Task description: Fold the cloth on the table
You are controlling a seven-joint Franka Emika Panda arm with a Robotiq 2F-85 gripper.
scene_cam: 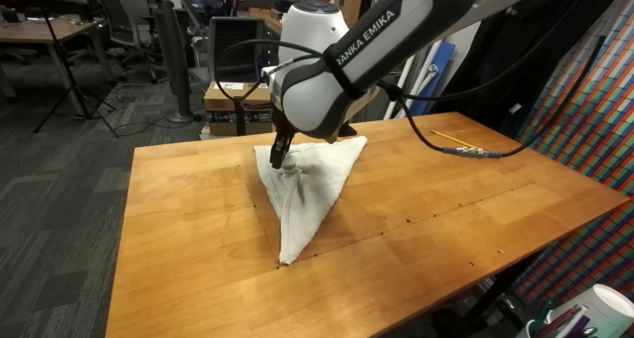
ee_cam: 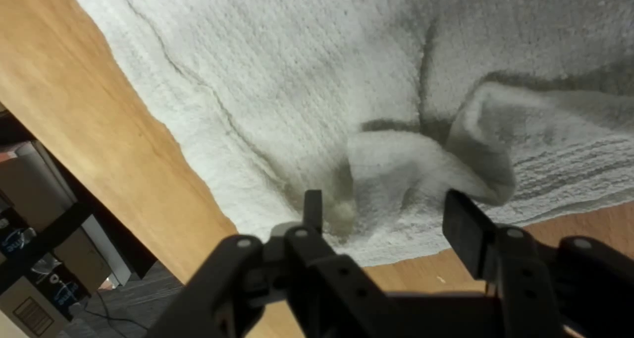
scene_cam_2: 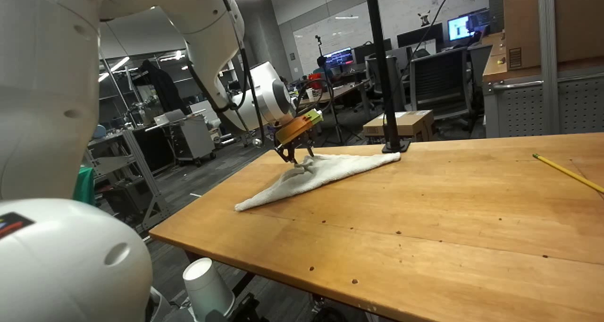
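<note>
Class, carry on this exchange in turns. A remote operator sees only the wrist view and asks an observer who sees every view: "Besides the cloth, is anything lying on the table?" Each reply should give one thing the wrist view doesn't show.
Observer: Yes, a yellow pencil lies on the table, apart from the cloth.
Operator: My picture cuts the cloth off at the top and right. What outline does it make as a whole?
Observer: Roughly a triangle, in both exterior views.
Operator: Does anything stand close to it?
Observer: Yes, in an exterior view a black post stands on the table beside one corner of the cloth.
</note>
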